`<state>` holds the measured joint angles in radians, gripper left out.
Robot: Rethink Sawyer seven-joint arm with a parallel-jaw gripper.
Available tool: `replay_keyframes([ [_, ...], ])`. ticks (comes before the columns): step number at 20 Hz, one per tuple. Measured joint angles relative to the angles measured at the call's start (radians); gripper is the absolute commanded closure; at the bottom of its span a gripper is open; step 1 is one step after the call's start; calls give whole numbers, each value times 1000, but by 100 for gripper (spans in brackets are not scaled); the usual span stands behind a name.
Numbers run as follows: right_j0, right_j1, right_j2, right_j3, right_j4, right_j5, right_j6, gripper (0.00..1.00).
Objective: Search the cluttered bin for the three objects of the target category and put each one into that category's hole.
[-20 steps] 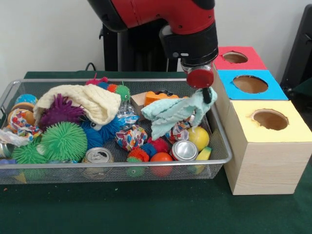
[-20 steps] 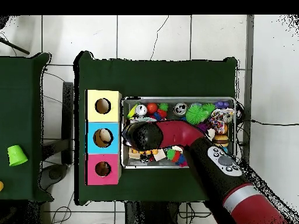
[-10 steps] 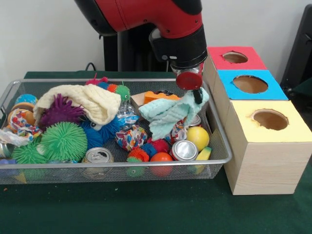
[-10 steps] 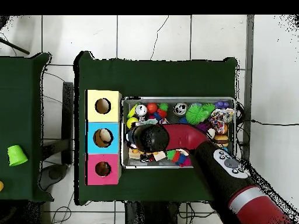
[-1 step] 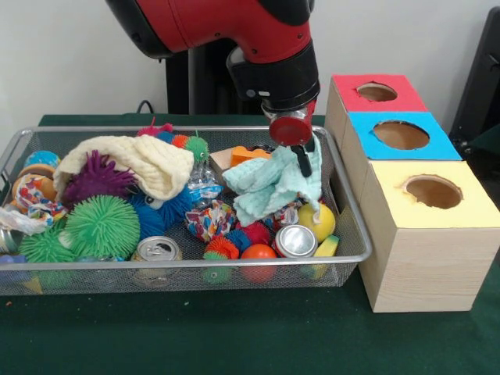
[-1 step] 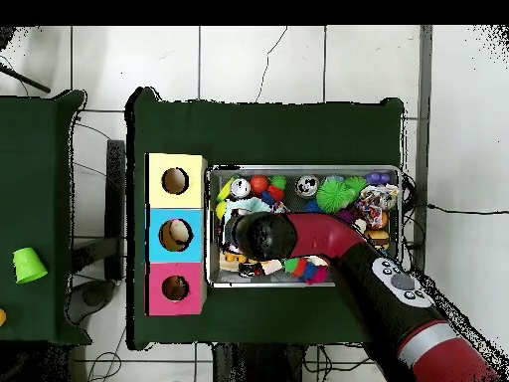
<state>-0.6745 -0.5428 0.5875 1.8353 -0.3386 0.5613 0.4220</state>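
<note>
While hanging over the bin [image 5: 355,234], the pincer [image 5: 301,160] grips the mint cloth [image 5: 269,183].

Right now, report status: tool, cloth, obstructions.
Tool shut on mint cloth, over the bin's box end. Cloth hangs, lower folds on the clutter. Yellow ball, soda can directly beneath.

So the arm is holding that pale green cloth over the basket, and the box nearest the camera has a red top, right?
Not quite. The front view shows the end effector holding the pale green cloth over the wire basket, but the nearest box has a yellow top; the red-topped box is farthest.
</note>
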Motion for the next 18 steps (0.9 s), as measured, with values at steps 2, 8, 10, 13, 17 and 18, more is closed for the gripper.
replay_keyframes([
  [2,0,1,0,0,0,0,0,0],
  [8,-1,5,0,0,0,0,0,0],
  [10,-7,6,0,0,0,0,0,0],
  [13,-22,6,0,0,0,0,0,0],
  [17,-59,6,0,0,0,10,0,0],
  [18,-69,6,0,-1,0,18,0,0],
])
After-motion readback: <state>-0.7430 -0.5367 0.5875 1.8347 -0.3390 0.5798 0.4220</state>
